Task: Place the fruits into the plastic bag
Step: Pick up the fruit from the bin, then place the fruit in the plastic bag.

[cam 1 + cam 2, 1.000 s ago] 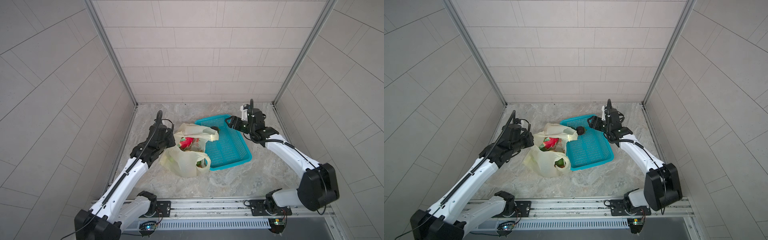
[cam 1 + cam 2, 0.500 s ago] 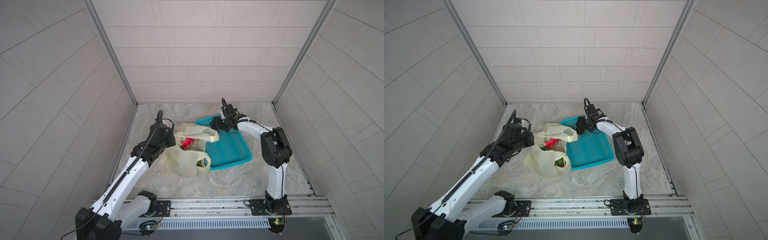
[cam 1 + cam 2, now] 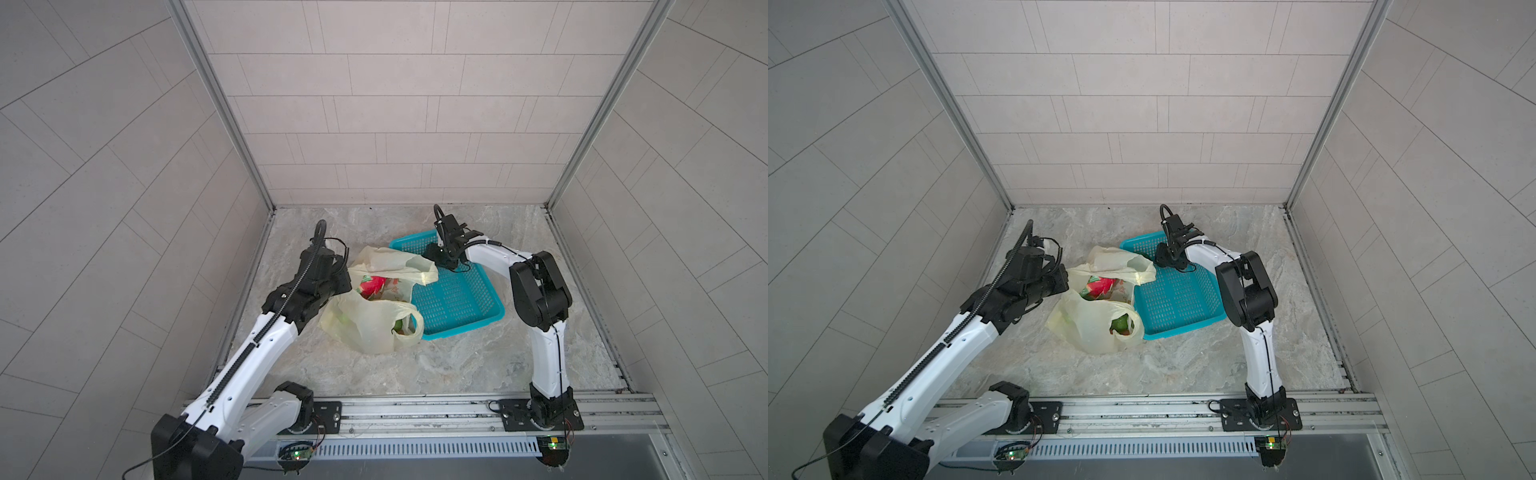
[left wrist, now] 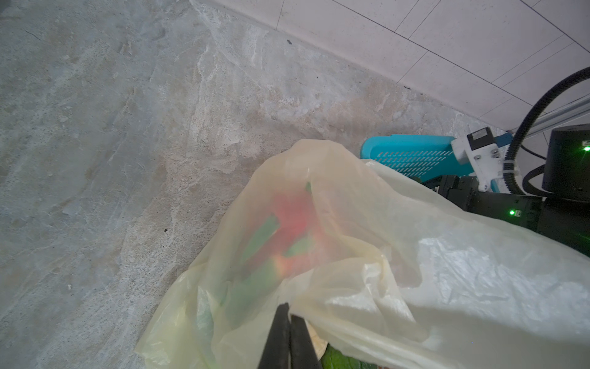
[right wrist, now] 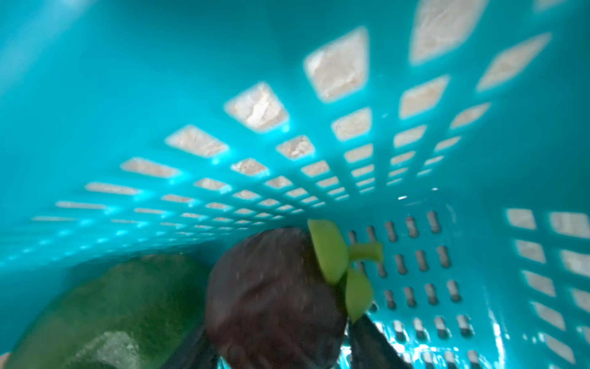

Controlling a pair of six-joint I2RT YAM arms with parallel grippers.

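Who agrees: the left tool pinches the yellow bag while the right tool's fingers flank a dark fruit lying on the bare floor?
No: the dark fruit lies in the teal basket, not on the bare floor; the right wrist view shows it. The left tool does pinch the yellow bag.

both top views high above front rail [image 3: 415,409], angled down at whole bench [image 3: 457,365], near-total overlap, left wrist view close over plastic bag [image 4: 447,287], facing back wall [image 4: 415,38], right wrist view blurred, right up against dark fruit [image 5: 274,297] inside teal basket [image 5: 95,80]
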